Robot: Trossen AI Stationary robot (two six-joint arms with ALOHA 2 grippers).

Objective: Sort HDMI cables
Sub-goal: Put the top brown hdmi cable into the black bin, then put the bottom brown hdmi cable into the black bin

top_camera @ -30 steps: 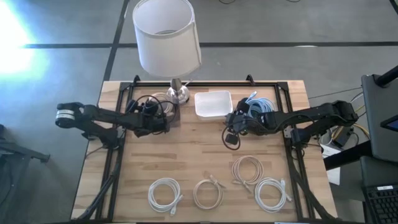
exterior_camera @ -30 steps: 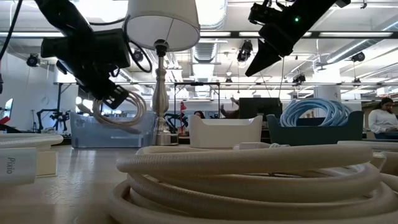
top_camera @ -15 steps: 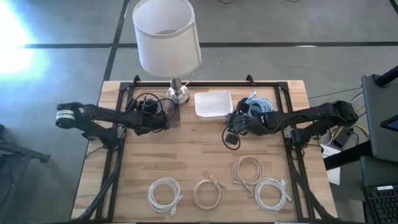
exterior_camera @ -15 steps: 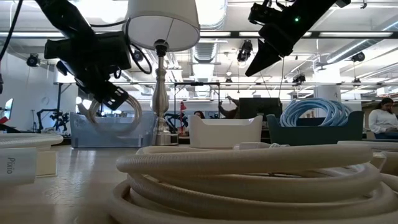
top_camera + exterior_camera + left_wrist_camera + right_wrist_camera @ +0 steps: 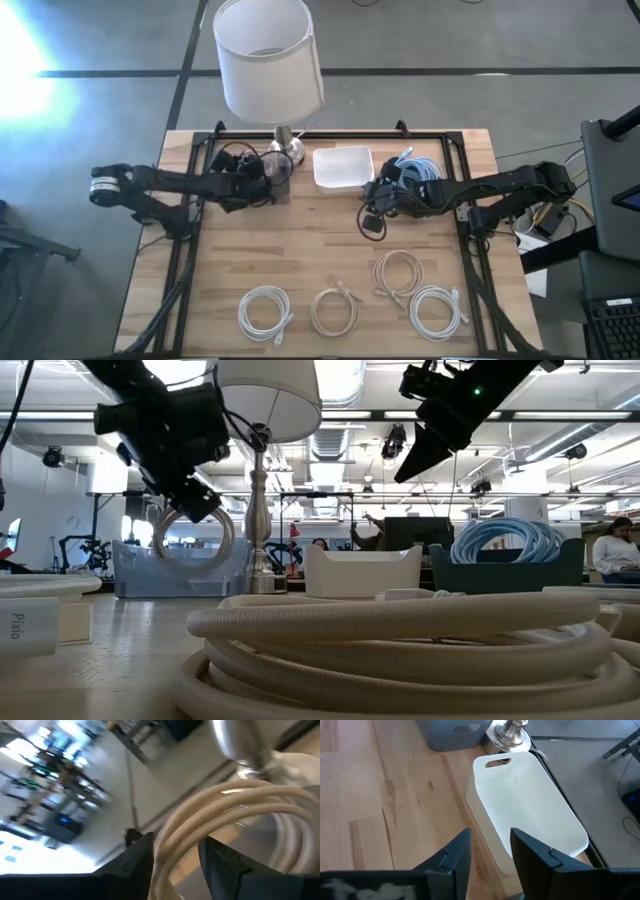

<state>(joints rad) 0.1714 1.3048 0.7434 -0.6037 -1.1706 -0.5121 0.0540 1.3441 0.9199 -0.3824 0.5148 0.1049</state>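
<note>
Four coils lie loose along the near edge of the worktop: a white cable near left, a beige cable beside it, another beige cable to the right, and a second white cable nearest the right corner. My left claw is at the far left, over the blue-grey bin just beside the lamp base — fingers opening around a beige coil, which hangs clear of the surface in the low view. Left wrist view confirms it: the coil's strands run between both fingers. My right claw hovers mid-worktop, right of centre and just near of the empty white bin; fingers parted, holding nothing. Light blue coils sit piled in the dark bin at far right — bundled, count unclear.
</note>
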